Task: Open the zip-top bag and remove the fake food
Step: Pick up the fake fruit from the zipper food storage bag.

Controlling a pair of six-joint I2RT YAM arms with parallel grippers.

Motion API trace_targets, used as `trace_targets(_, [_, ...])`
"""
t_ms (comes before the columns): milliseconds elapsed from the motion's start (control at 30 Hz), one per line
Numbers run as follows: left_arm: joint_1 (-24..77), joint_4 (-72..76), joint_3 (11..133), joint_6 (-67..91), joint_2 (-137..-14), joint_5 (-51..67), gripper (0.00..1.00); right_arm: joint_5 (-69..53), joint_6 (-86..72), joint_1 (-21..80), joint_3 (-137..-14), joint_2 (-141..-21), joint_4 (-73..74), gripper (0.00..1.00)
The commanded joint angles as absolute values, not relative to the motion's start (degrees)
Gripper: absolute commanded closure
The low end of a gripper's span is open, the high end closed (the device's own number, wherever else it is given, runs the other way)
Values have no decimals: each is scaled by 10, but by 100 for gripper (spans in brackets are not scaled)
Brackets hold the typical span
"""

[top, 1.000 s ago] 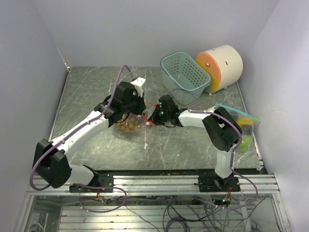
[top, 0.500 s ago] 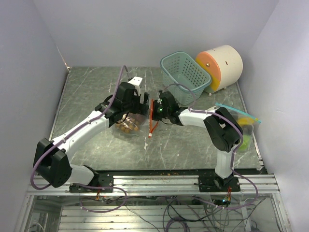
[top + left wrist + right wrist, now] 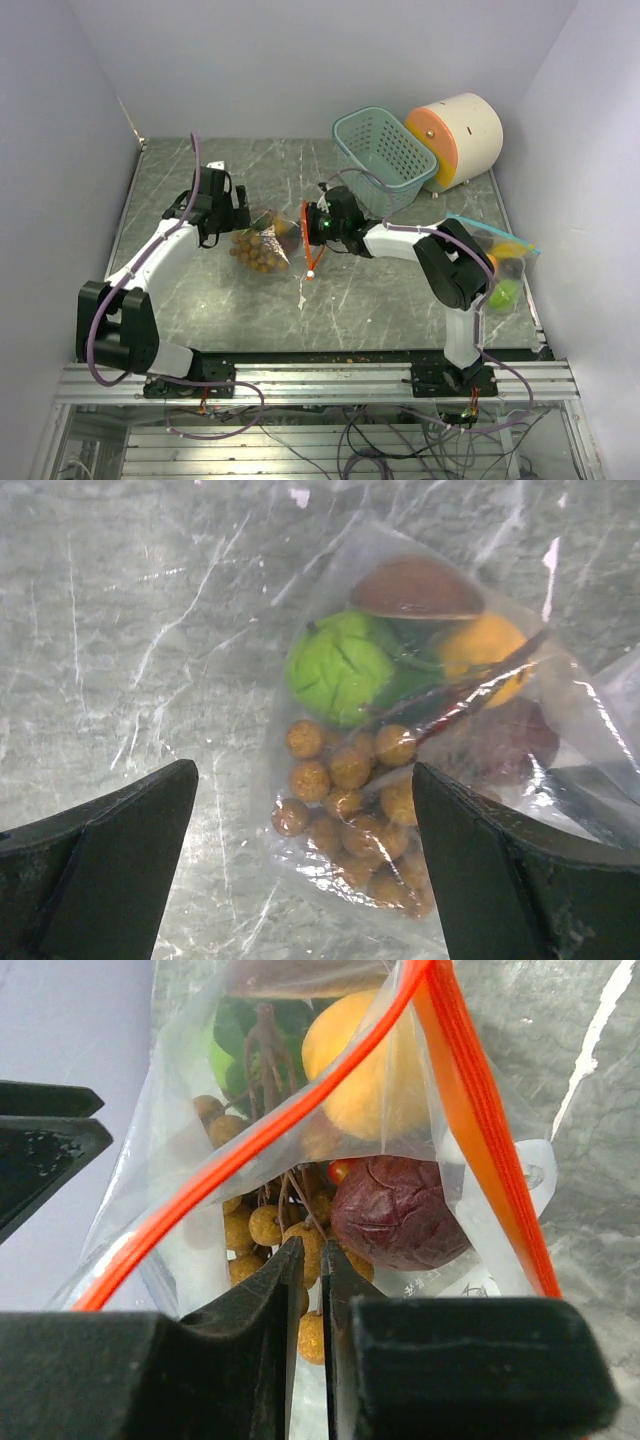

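The zip-top bag [image 3: 262, 245] lies mid-table, its orange zip [image 3: 305, 235] raised at the right end. Inside is the fake food: a cluster of brown balls [image 3: 350, 800], a green fruit [image 3: 340, 665], an orange fruit [image 3: 480, 655] and a dark red one [image 3: 395, 1210]. My left gripper [image 3: 238, 212] [image 3: 303, 810] is wide open, left of the bag and above the brown balls, holding nothing. My right gripper [image 3: 312, 225] [image 3: 311, 1250] is at the bag's open mouth between the two orange lips. Its jaws stand a narrow slit apart. Whether they still pinch the film does not show.
A teal basket [image 3: 385, 155] stands at the back, tilted, with a big cream cylinder [image 3: 460, 135] to its right. A second bag with a blue zip [image 3: 505, 265], holding green and yellow things, lies by the right wall. Walls close in the table on three sides.
My left gripper opened, let go of the bag and drew back to the left. The right gripper moved a little left and its jaws parted slightly. The bag's zip end now stands more upright.
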State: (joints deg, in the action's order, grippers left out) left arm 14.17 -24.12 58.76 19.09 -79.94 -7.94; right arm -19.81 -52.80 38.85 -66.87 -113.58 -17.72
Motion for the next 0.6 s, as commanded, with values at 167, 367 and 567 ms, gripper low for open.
trace_targets(167, [117, -234, 538, 245, -851, -8, 15, -167, -475, 403, -710, -1148, -125, 74])
trace_targets(367, [118, -219, 534, 257, -876, 25, 25, -99, -439, 405, -733, -1147, -67, 61])
trace_targets(567, [118, -214, 527, 251, -875, 34, 51, -58, -408, 408, -731, -1166, -50, 43])
